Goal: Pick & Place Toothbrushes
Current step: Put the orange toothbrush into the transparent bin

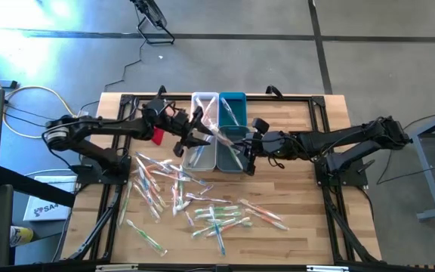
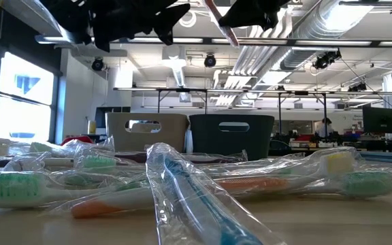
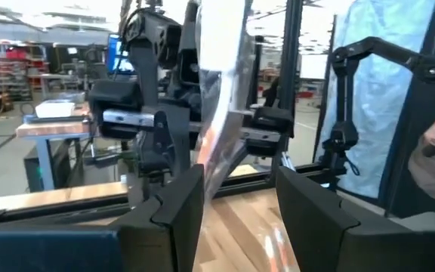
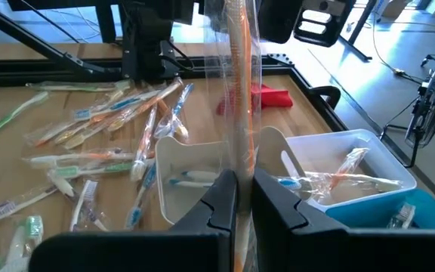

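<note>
Above the white bin [image 1: 202, 128] and the teal bin [image 1: 232, 130], at the far middle of the table [image 1: 308, 219], I hold both grippers close together over one wrapped toothbrush [image 4: 242, 83]. My right gripper [image 4: 244, 198] is clamped nearly closed on the lower end of its clear wrapper, so the orange handle stands upright between the fingers; this grip carries the weight. My left gripper [image 3: 236, 198] faces it with its jaws spread, the wrapper's other end rising through the gap, and I cannot tell whether its pads touch the plastic. I judge this to be a handover or re-orientation directly over the bins, so that a release drops the brush into a compartment rather than onto the wood. Some brushes already lie in the white bin and one in the teal bin. Most toothbrushes [image 1: 202, 208] remain scattered on the near half of the table, and the red cloth [image 4: 263, 99] lies beside the bins.
</note>
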`<move>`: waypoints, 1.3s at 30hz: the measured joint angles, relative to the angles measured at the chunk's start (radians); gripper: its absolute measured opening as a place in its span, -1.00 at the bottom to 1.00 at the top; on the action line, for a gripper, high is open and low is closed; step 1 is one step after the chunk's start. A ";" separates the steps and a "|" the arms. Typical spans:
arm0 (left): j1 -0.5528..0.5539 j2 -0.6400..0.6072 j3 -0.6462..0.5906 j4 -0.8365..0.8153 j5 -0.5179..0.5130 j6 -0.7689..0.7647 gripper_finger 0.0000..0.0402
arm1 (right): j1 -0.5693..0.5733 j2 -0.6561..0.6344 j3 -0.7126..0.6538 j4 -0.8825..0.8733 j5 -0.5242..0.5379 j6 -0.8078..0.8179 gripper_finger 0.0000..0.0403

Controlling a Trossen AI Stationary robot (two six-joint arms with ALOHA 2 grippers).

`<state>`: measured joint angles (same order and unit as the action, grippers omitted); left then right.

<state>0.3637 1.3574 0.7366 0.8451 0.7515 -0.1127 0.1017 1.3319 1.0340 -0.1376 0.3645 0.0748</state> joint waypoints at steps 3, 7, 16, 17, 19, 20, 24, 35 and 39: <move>0.000 0.002 0.010 -0.001 0.005 0.001 -0.20 | 0.000 0.000 0.000 -0.001 0.001 0.002 -0.91; 0.000 0.002 0.018 -0.002 0.006 0.006 -0.20 | 0.000 0.000 0.000 -0.002 0.000 0.002 -0.91; -0.078 0.002 0.020 -0.009 -0.194 0.107 -0.20 | 0.000 0.000 0.000 -0.005 0.000 0.003 -0.91; -0.085 0.002 0.020 -0.005 -0.207 0.110 -0.20 | 0.000 0.000 0.000 -0.005 0.000 0.003 -0.91; -0.091 0.002 0.020 0.008 -0.218 0.111 -0.20 | 0.000 0.000 0.000 -0.005 0.000 0.003 -0.91; -0.090 0.002 0.020 0.010 -0.226 0.111 -0.20 | 0.000 0.000 0.000 -0.005 0.000 0.003 -0.91; -0.090 0.002 0.020 -0.007 -0.282 0.110 -0.20 | 0.000 0.000 0.000 -0.005 -0.001 0.004 -0.91; -0.089 0.002 0.020 0.005 -0.286 0.113 -0.20 | 0.000 0.000 0.000 -0.008 -0.001 0.008 -0.91; -0.089 0.002 0.020 0.021 -0.272 0.113 -0.20 | 0.000 0.000 0.000 -0.008 -0.001 0.008 -0.91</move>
<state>0.2745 1.3598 0.7570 0.8660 0.4799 -0.0002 0.1017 1.3319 1.0340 -0.1459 0.3634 0.0826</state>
